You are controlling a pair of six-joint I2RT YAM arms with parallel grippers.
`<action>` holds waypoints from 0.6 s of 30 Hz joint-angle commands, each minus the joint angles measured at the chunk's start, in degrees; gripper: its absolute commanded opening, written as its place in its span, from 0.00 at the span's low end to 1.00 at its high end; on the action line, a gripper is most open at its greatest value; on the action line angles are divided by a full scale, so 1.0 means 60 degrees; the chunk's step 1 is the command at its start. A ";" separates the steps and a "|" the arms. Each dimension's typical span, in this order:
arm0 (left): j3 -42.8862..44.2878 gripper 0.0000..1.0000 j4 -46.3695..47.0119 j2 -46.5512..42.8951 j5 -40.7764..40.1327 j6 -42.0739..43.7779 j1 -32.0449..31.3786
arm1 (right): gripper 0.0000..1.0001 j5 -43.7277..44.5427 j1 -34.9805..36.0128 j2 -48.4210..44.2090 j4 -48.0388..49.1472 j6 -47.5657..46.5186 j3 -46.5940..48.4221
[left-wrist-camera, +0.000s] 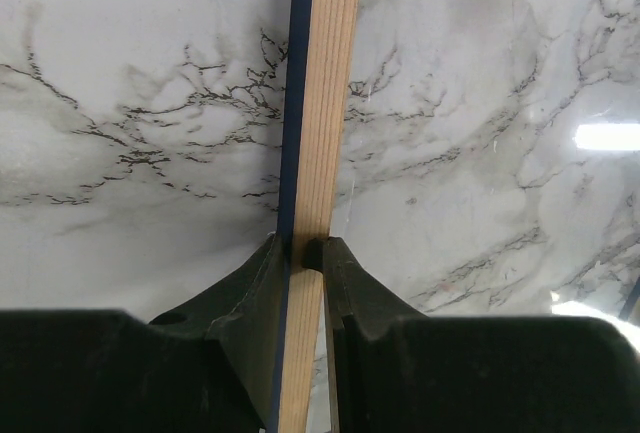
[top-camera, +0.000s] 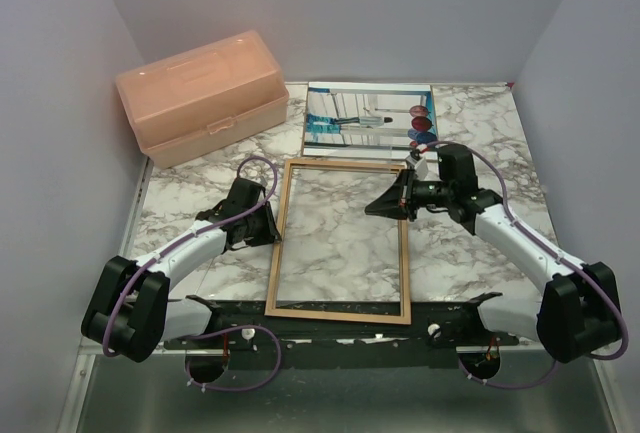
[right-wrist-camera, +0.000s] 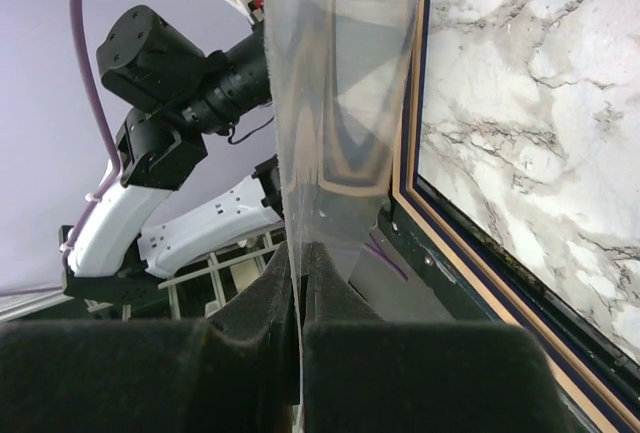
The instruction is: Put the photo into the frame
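Left jaws pinch the frame's (top-camera: 277,243) 9 o'clock rail; right jaws pinch a clear sheet (right-wrist-camera: 335,83) at its 2 o'clock; the photo (top-camera: 368,118) lies at 12.

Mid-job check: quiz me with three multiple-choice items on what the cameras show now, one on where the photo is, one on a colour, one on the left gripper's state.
1. Where is the photo?
A. inside the frame
B. flat on the table, beyond the frame's far rail
C. hanging off the table's near edge

2. Which colour is the frame's upturned face?
A. light wood
B. red
C. green

3. How is the left gripper?
A. open above the table
B. shut on the frame's rail
C. shut on the photo

Answers:
1 B: the top view shows it past the far rail, with only marble showing inside the frame.
2 A: the top view shows wood-coloured rails facing up; navy shows only along the edge in the left wrist view.
3 B: the left wrist view shows both fingers pressed against the rail.
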 commanded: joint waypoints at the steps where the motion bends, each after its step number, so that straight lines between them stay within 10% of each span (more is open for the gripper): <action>1: -0.0037 0.23 -0.0321 0.0280 -0.0235 0.0159 -0.0059 | 0.01 -0.0146 0.0027 -0.0335 0.0470 0.0354 -0.0157; 18: 0.0000 0.23 -0.0351 0.0339 -0.0244 0.0157 -0.0074 | 0.01 -0.0177 0.0022 0.0426 -0.0345 -0.1206 0.0918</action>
